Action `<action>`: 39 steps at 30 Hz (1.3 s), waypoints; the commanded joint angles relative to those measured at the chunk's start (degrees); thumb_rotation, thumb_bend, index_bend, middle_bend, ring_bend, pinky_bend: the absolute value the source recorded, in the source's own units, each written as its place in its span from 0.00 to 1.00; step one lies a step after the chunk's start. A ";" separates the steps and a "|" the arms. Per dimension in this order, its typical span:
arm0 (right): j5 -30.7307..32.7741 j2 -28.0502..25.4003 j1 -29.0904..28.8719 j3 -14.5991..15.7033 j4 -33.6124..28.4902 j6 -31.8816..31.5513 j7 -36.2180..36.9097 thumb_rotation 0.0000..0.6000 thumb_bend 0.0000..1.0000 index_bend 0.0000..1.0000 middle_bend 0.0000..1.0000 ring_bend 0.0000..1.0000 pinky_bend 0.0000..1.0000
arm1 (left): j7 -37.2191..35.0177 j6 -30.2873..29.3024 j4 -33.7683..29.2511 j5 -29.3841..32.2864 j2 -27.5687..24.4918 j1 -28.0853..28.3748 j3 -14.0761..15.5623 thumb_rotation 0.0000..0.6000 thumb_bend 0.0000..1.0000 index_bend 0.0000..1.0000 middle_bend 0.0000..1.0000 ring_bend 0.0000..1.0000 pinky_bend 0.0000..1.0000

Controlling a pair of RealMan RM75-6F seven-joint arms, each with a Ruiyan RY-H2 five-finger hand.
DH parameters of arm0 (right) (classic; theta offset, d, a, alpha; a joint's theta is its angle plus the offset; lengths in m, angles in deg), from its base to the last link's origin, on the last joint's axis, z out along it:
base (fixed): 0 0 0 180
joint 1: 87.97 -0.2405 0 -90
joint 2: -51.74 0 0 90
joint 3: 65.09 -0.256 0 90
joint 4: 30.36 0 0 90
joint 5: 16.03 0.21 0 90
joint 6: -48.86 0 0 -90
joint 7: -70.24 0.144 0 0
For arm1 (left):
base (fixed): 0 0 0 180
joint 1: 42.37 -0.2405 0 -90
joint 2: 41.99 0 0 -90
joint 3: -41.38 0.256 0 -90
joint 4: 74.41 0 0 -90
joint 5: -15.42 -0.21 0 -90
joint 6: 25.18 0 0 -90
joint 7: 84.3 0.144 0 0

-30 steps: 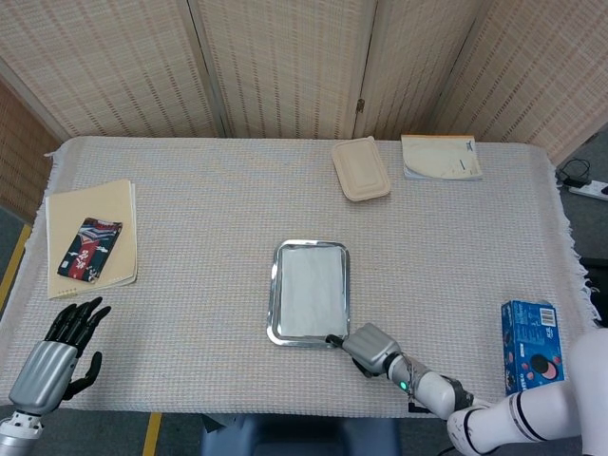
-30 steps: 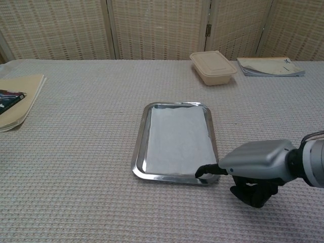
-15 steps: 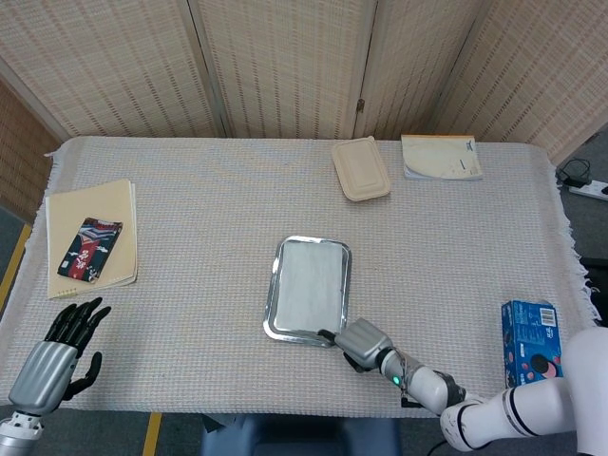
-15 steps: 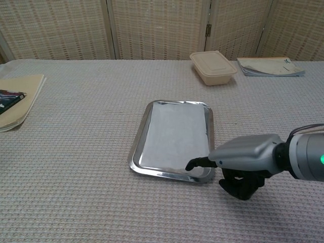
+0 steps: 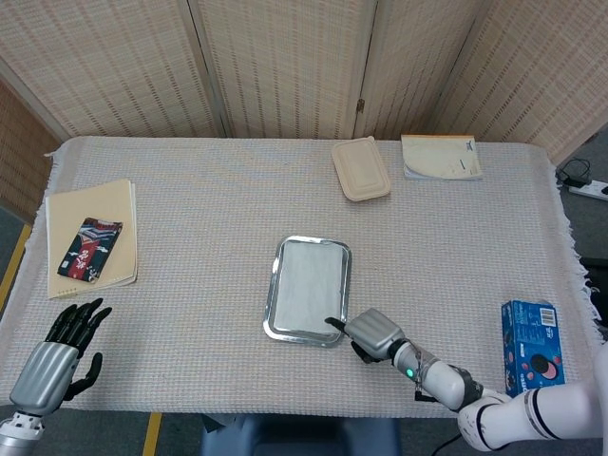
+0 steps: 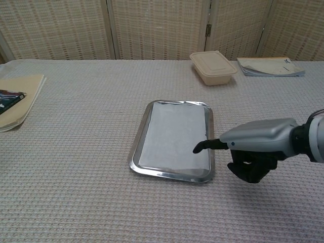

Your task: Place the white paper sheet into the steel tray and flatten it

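Note:
The steel tray (image 5: pixel 273 292) (image 6: pixel 139 148) lies at the table's middle, slightly skewed. The white paper sheet (image 5: pixel 306 290) (image 6: pixel 174 134) lies flat inside it. My right hand (image 5: pixel 372 334) (image 6: pixel 255 145) is at the tray's near right corner, one finger stretched out with its tip over the sheet's near right part, the other fingers curled under; it holds nothing. Whether the tip touches the paper I cannot tell. My left hand (image 5: pixel 57 356) is held open above the table's near left edge, far from the tray, seen only in the head view.
A beige lidded container (image 5: pixel 361 169) (image 6: pixel 213 67) and a booklet (image 5: pixel 440 157) (image 6: pixel 271 66) sit at the back right. A tan folder with a dark patterned card (image 5: pixel 91 246) lies at the left. A blue box (image 5: pixel 530 347) stands near the right edge.
My right hand pushed the tray's near end leftward, skewing the tray. Its outstretched finger then moved from the near rim up over the sheet. The left hand stayed still.

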 commanded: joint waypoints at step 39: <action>-15.87 -1.37 11.30 0.52 1.55 -17.64 3.83 1.00 0.88 0.00 0.56 0.64 0.69 | -0.40 -0.14 0.21 0.10 0.06 0.04 -0.20 1.00 0.67 0.00 0.00 0.00 0.00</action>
